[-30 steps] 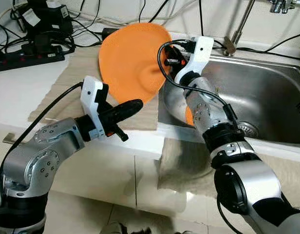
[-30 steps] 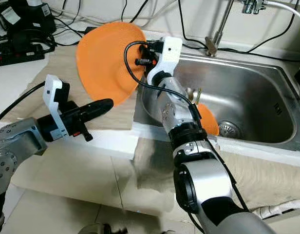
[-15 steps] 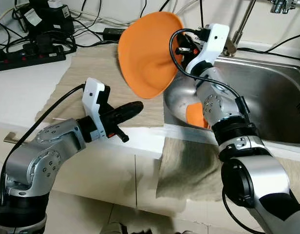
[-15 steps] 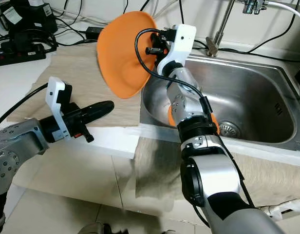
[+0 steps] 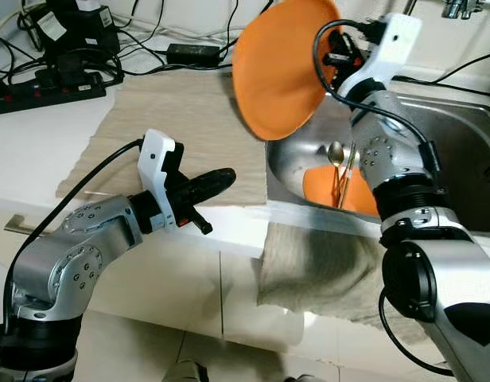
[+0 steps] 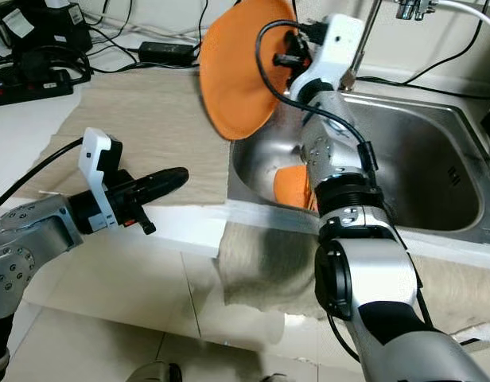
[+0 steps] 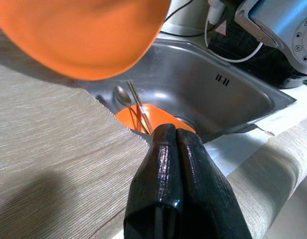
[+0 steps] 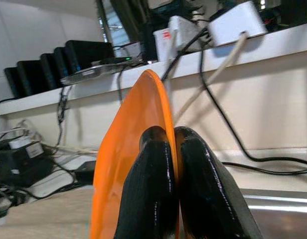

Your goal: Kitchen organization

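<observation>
My right gripper (image 5: 334, 62) is shut on the rim of a large orange plate (image 5: 278, 73), holding it tilted on edge in the air above the sink's left rim. The right wrist view shows both fingers (image 8: 158, 184) pinching the plate's edge (image 8: 127, 164). In the steel sink (image 5: 444, 143) lies a second orange dish (image 5: 324, 187) with a spoon (image 5: 335, 155) and chopsticks resting in it. My left gripper (image 5: 221, 177) is shut and holds nothing, hovering over the front edge of the beige mat (image 5: 165, 119), left of the sink.
A power strip (image 5: 38, 91), a black adapter (image 5: 193, 53) and many cables lie along the back of the counter. A faucet stem (image 6: 360, 40) rises behind the sink. A cloth (image 5: 324, 263) hangs over the counter's front edge below the sink.
My right gripper has carried the orange plate further up and to the right, toward the sink. The left gripper has stayed in place.
</observation>
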You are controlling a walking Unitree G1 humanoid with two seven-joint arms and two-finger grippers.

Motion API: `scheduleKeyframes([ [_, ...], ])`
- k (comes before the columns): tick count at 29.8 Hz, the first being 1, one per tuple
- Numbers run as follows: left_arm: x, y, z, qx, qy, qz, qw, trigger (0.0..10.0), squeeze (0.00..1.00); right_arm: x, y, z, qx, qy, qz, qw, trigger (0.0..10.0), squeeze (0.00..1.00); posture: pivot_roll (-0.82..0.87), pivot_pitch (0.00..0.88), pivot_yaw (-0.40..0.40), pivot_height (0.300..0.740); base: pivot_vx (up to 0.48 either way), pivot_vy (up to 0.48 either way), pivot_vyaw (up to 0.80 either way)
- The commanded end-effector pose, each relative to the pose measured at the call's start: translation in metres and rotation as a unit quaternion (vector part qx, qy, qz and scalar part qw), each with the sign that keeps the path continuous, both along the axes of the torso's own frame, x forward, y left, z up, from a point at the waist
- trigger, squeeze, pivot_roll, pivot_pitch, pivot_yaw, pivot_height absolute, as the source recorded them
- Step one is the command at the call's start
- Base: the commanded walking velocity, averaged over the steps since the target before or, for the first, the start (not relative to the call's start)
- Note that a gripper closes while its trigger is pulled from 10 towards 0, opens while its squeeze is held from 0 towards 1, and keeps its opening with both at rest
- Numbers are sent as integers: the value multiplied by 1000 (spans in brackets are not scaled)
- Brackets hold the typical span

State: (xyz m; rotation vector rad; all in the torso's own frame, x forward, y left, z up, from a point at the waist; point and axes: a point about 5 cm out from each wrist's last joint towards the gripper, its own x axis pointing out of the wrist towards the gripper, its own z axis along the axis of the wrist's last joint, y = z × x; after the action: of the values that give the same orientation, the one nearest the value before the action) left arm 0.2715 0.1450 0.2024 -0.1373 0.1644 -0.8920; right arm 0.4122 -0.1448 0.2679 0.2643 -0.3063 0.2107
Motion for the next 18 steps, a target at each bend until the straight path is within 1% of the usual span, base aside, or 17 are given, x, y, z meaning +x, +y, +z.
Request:
scheduleKeyframes([
  [1, 1, 0, 0, 5, -2, -4, 1000, 10000, 0, 1, -11, 23, 7, -36, -24, 999, 0, 0, 107, 37, 17, 740, 0, 0, 0],
  [2, 2, 0, 0, 6, -2, -4, 1000, 10000, 0, 1, -15, 22, 5, -34, -31, 999, 0, 0, 107, 37, 17, 740, 0, 0, 0],
  [3, 2, 0, 0, 6, -2, -4, 1000, 10000, 0, 1, -15, 22, 5, -34, -31, 999, 0, 0, 107, 37, 17, 740, 0, 0, 0],
  [4, 2, 0, 0, 6, -2, -4, 1000, 10000, 0, 2, -25, 18, -2, -25, -49, 998, 0, 0, 106, 37, 18, 740, 0, 0, 0],
  [7, 3, 0, 0, 6, -3, -4, 1000, 10000, 0, 2, -36, 11, -9, -10, -71, 997, 0, 0, 104, 37, 20, 740, 0, 0, 0],
  [11, 4, 0, 0, 6, -3, -3, 1000, 10000, 0, 2, -51, -5, -25, 22, -107, 994, 0, 0, 101, 39, 21, 740, 0, 0, 0],
  [12, 4, 0, 0, 6, -3, -3, 1000, 10000, 0, 2, -52, -7, -30, 28, -112, 993, 0, 0, 101, 39, 21, 740, 0, 0, 0],
  [14, 4, 0, 0, 7, -4, -3, 1000, 10000, 0, 2, -53, -21, -49, 55, -124, 990, 0, 0, 100, 39, 21, 740, 0, 0, 0],
  [18, 5, 0, 0, 8, -4, -2, 1000, 10000, 0, 1, -48, -49, -101, 108, -126, 981, 0, 0, 102, 37, 22, 740, 0, 0, 0],
])
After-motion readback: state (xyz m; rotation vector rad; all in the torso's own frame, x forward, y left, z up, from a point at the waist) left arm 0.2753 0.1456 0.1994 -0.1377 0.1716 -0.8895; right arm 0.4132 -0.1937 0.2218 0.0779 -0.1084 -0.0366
